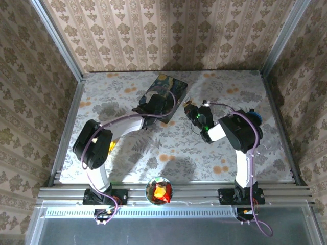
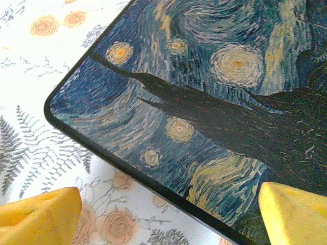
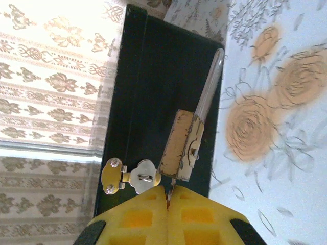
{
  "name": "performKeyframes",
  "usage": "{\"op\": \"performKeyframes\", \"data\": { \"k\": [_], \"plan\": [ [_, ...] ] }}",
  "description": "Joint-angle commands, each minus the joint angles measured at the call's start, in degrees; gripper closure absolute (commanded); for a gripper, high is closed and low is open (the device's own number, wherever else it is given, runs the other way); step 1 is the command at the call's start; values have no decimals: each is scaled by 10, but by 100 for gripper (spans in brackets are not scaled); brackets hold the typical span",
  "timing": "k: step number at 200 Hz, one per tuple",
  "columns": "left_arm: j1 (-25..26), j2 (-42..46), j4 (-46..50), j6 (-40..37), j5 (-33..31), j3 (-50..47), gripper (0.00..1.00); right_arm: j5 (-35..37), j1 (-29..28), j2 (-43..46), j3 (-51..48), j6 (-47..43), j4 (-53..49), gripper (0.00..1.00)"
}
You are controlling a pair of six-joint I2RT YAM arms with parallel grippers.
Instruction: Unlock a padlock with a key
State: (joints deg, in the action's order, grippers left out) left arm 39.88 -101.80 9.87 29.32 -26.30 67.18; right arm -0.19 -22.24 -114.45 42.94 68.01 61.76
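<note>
R gripper (image 3: 167,198) pinches key (image 3: 170,188) edge-on, pads tight, lining blade w/ padlock (image 3: 179,148) base for insertion; L gripper (image 2: 168,217), jaws wide, straddles box (image 2: 204,102) corner, prob. to steady it.

On the flower-patterned desk (image 1: 168,153), a dark blue painted box (image 1: 171,84) lies askew near the far edge. The left arm reaches to its near left corner, with the left pincer (image 1: 144,108) over that corner. The right pincer (image 1: 188,109) sits just beside the box's right side, a green light (image 1: 198,118) glowing behind it, and a small bowl (image 1: 148,191) with red and yellow contents stands at the near edge between the arm bases.
</note>
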Motion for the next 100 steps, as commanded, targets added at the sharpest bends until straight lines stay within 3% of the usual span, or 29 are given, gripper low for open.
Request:
{"op": "performKeyframes", "data": {
  "k": [1, 29, 52, 100],
  "plan": [
    [-15, 19, 61, -26, 10, -36, 10, 8, 0, 73, -42, -52, -55, 100],
    [-23, 53, 47, -39, 11, -55, 9, -19, -1, 160, -96, -89, -184, 100],
    [-36, 87, 36, -44, 21, -72, 5, -24, -1, 230, -116, -137, -349, 100],
    [-70, 173, 32, -7, 68, -88, 0, 18, 1, 325, -111, -222, -626, 100]
  ]
}}
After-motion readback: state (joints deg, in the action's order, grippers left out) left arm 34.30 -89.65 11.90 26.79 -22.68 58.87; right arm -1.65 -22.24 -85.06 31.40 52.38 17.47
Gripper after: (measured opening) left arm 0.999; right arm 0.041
